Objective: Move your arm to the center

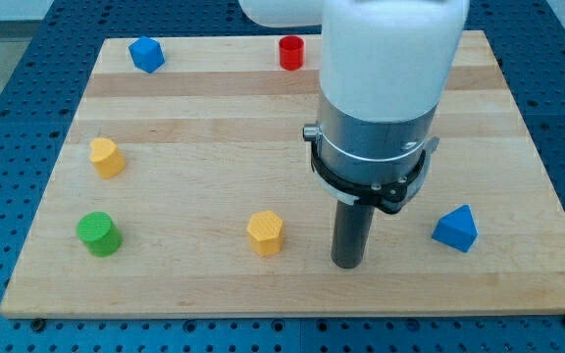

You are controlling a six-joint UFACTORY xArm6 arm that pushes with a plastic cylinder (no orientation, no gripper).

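Note:
My tip (347, 265) rests on the wooden board (214, 137) near the view's bottom, a little right of the middle. An orange hexagonal block (265, 232) lies just to its left, apart from it. A blue triangular block (456, 228) lies to its right. A green cylinder (98, 233) stands at the bottom left. A yellow block (107, 157) sits at the left. A blue block (146, 54) is at the top left. A red cylinder (291, 52) is at the top middle, next to the arm's white body (390, 59).
The board lies on a blue perforated table (8, 59). The arm's white body and metal collar (371, 157) hide part of the board's upper right.

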